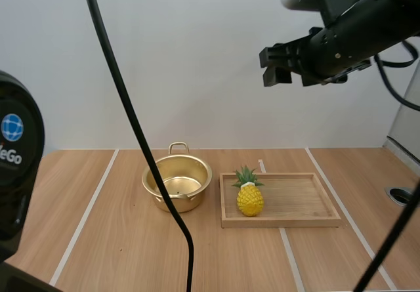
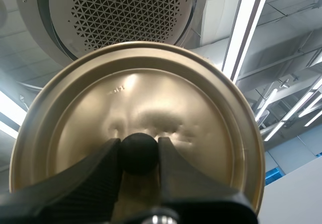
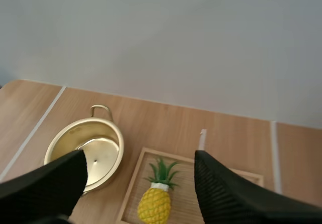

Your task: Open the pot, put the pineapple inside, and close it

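Left gripper (image 2: 139,151) is clamped tight on the black knob (image 2: 139,158) of the gold lid (image 2: 151,93), one finger pressing it from each side, so the lid is off the pot. The pot (image 1: 177,184) sits open on the table (image 1: 98,239), with a loop handle at its 12 o'clock. The pineapple (image 1: 249,197) lies on its side in the wooden tray (image 1: 302,203), at the tray's 9 o'clock end. That puts it at 3 o'clock from the pot, just beside it. Right gripper (image 1: 272,64) hangs high over the table, roughly 1 o'clock from the pineapple in the high view. Its fingers are spread wide with nothing between them.
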You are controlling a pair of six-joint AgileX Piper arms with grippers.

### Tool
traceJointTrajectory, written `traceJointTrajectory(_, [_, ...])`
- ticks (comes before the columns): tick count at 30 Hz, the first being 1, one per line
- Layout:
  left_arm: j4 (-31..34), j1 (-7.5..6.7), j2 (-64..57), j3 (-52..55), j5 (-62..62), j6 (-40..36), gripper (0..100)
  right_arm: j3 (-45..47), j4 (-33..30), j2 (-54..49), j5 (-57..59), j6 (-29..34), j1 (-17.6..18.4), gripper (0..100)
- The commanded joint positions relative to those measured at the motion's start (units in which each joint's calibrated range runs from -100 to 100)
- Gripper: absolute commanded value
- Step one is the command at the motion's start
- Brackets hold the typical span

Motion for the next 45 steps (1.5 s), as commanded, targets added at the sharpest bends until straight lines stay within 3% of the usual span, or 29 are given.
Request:
traceJointTrajectory(1, [0.76,-0.17,-0.04,0.02,-2.28,0.42,0,-0.58,2.12,5.86,1.48,-1.85,-0.21,100])
traceJointTrajectory(13, [2.12,-0.17,-0.04,0.02,-1.84,0.42,0,-0.58,0.88,27.70,1.48,-4.96,0.50,100])
traceJointTrajectory(22, [2.12,-0.17,-0.04,0.02,-2.09,0.42,0,-0.44,-0.07,37.54,1.48,-5.10,3.09,100])
traceJointTrajectory(32, [2.12,-0.17,-0.04,0.02,-2.26,0.42,0,7.29,-9.21,41.43,1.48,-5.10,7.51,100])
traceJointTrajectory(40, [2.12,-0.17,-0.04,0.02,-2.26,0.42,0,10.38,-10.75,41.60,1.48,-5.10,7.51,100])
traceJointTrajectory(45, [2.12,-0.17,-0.04,0.02,-2.26,0.42,0,11.19,-8.42,42.35,1.48,-5.10,7.51,100])
